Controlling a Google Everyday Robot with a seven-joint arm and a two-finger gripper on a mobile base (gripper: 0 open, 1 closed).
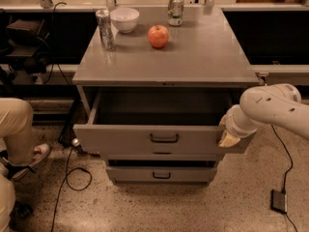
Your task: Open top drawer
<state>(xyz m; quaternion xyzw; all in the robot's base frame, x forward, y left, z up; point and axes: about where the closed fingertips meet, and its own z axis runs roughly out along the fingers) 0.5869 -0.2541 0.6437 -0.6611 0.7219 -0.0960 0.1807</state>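
Top drawer stands well out beneath the desk.
The tool is at the front's right end, not the handle, likely to drag by the edge; clamped or not, I cannot tell.

The gripper hangs at the front right of a grey cabinet. Beneath it spreads a speckled floor. A small black box lies below and right of it, and a looped black cable far to its left. A dark shelf bay stands above and behind it.
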